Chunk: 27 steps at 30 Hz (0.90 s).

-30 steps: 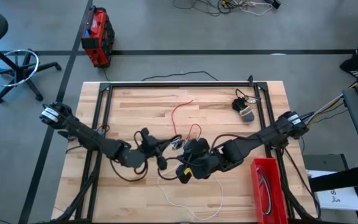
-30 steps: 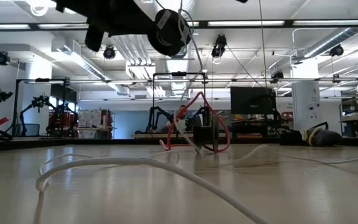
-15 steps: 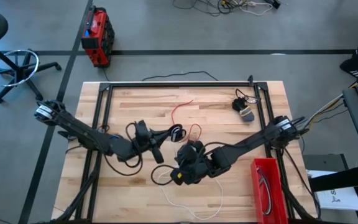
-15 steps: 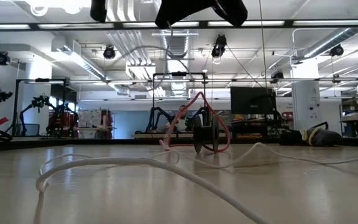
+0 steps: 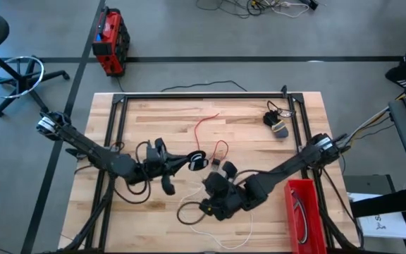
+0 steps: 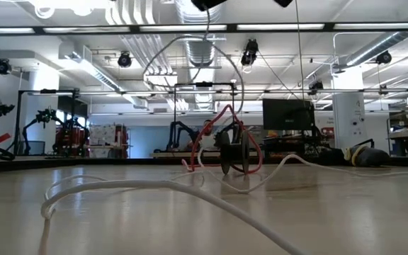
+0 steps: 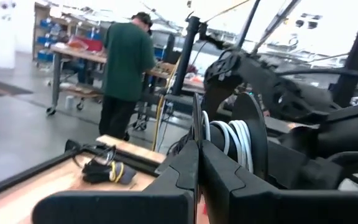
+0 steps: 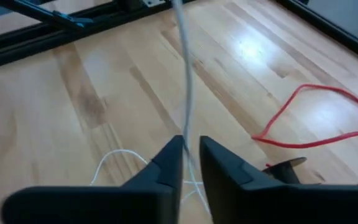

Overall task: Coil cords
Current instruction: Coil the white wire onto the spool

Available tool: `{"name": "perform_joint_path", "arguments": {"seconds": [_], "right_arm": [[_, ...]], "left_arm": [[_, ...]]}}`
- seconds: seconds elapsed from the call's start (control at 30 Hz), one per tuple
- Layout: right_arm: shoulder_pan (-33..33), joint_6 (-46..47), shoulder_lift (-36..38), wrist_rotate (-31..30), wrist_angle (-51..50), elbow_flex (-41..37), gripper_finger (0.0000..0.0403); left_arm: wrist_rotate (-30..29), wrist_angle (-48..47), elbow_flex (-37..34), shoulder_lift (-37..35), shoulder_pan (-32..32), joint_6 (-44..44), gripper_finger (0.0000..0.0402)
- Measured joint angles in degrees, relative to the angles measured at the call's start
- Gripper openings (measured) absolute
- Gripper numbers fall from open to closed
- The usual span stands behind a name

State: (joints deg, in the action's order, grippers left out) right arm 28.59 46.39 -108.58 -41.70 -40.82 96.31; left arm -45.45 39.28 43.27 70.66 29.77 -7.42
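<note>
The white cord (image 5: 213,227) lies in loose loops near the table's near edge, and part of it is wound into a small coil (image 7: 227,144). My left gripper (image 5: 197,161) is shut at that coil, mid-table. My right gripper (image 5: 206,204), just nearer, is shut on a strand of the same cord (image 8: 185,81). A loop of white cord (image 6: 190,60) hangs high in the low view. The red cord (image 5: 208,128), with its dark spool (image 6: 229,152), rests on the table beyond them. A black cord (image 5: 277,121) sits bundled at the far right. My left gripper is shut at the white coil's turns (image 7: 211,140), which stand right behind its fingertips, lifted off the table. The fingers themselves hide where they grip. My right gripper pinches a single strand of the white cord (image 8: 186,127) between its two fingers, coming from above. The strand runs straight away from the fingers, and its other end trails to the loops on the table (image 8: 114,160).
A red bin (image 5: 303,212) stands at the near right corner. Black frame rails (image 5: 203,95) run along the far and side edges. A person (image 7: 126,62) stands in the room beyond the table. Bare wood lies at the far left.
Both grippers have risen out of the low view's top. My right gripper has shifted toward the near edge and my left gripper slightly toward the left. A white loop now hangs between them, and a stretch of white cord has lifted off the table.
</note>
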Motion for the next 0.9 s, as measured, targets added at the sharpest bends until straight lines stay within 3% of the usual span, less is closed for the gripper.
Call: {"name": "perform_joint_path", "arguments": {"seconds": [0.13,0.3,0.5,0.7,0.9], "right_arm": [[1.96,-2.47,0.13,-0.18,-0.58,-0.02,0.0094],[3.78,-9.97,-2.32,-0.71,4.45,-0.02,0.0153],[2.02,-14.99,-7.22,-7.65,16.09,-0.02,0.0179],[1.01,-20.52,-11.34,3.09,26.99,-0.04,0.0181],[1.51,-18.63,-10.28,5.75,20.6,-0.04,0.0181]], "left_arm": [[0.93,0.24,-0.02,-2.79,2.26,5.16,0.0],[8.62,0.92,-0.02,-5.44,3.98,8.26,0.0],[9.59,2.13,-0.02,-5.79,5.68,8.43,0.0],[9.59,1.93,-0.02,-6.02,6.69,8.45,0.0],[9.61,1.13,-0.02,-6.15,6.81,8.45,0.0]]}}
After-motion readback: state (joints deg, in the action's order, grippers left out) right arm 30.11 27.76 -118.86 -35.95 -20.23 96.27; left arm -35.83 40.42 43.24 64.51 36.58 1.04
